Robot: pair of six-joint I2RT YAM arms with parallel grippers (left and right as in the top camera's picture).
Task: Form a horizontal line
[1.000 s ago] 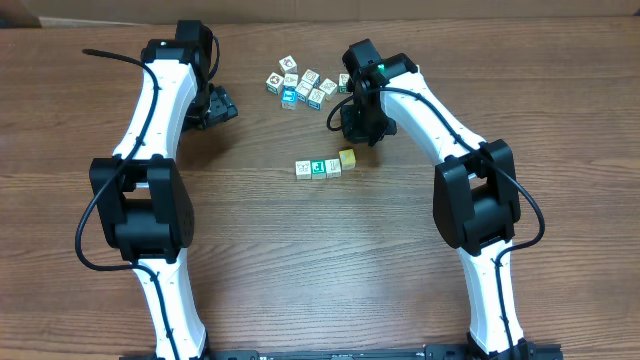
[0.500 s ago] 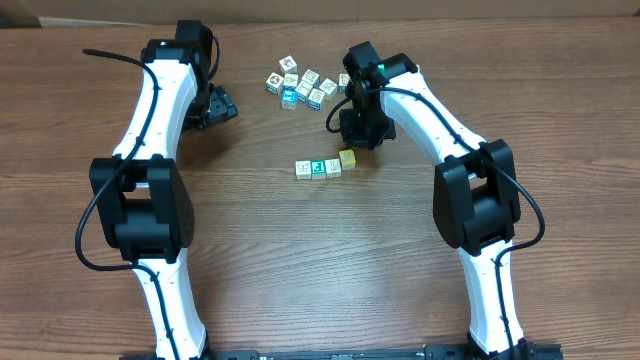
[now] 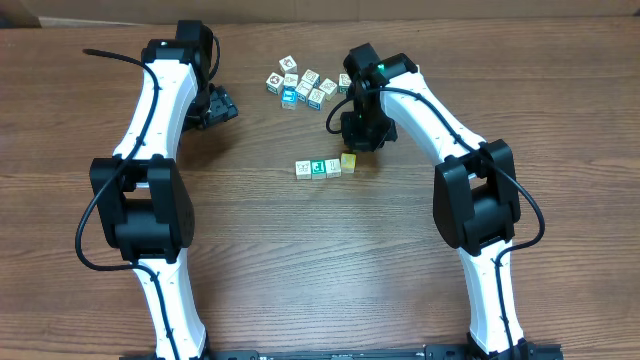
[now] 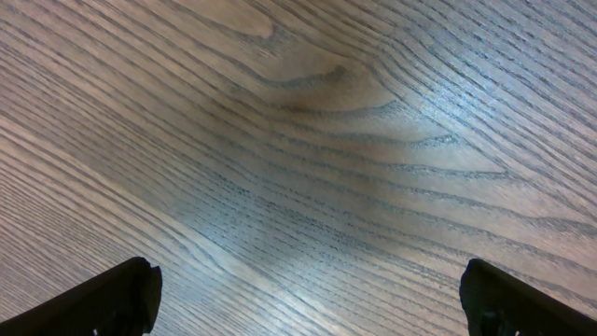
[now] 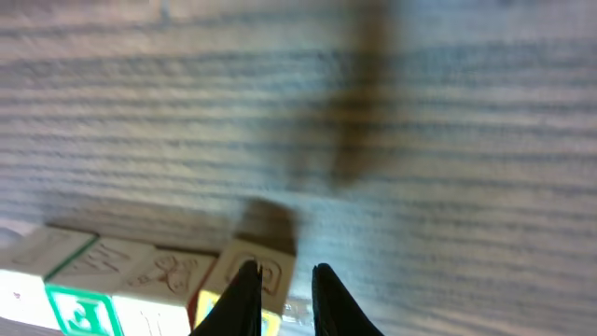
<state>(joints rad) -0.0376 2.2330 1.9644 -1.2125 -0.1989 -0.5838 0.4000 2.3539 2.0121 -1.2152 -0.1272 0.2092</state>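
Observation:
A row of three small picture blocks (image 3: pixel 318 168) lies mid-table. A yellow-sided block (image 3: pixel 348 161) sits at its right end, a touch higher than the row. My right gripper (image 3: pixel 358 138) hangs just behind that block. In the right wrist view its fingers (image 5: pixel 283 271) are nearly together with nothing between them, tips at the block's right edge (image 5: pixel 266 264), and the row (image 5: pixel 103 271) runs to the left. My left gripper (image 3: pixel 220 104) rests far left, open and empty over bare wood (image 4: pixel 308 289).
A loose cluster of several picture blocks (image 3: pixel 305 85) lies at the back of the table, just left of my right arm. Both arms reach in from the near edge. The wood table (image 3: pixel 300 260) is bare in front of the row.
The yellow-sided block has shifted slightly down toward the row's line and squared up. My right gripper moved a little with it. The left arm has not moved.

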